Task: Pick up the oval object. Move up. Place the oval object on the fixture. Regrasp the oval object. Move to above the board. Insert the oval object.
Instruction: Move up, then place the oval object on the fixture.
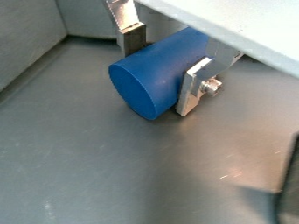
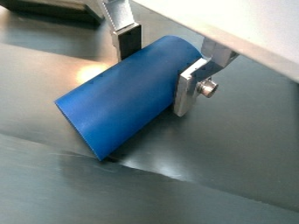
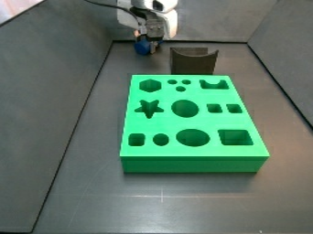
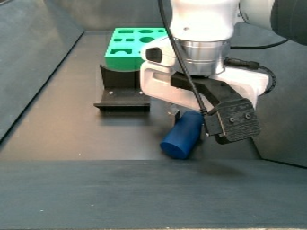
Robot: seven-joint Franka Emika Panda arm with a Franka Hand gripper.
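Both wrist views: end effector (image 2: pixel 163 61) clamped on oval object (image 2: pixel 122 96), apparently touching floor.

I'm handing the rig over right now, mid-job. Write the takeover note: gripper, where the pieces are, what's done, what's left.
Gripper: low over the floor, fingers either side of the oval object, apparently closed on it.
Oval object: lying on its side, its lower end at or on the floor in a side view, beside the fixture.
Fixture: notch empty in a side view.
Board: holes all empty.
Done: grasp, apparently.
Left: lift, place on fixture, regrasp, move above board, insert.
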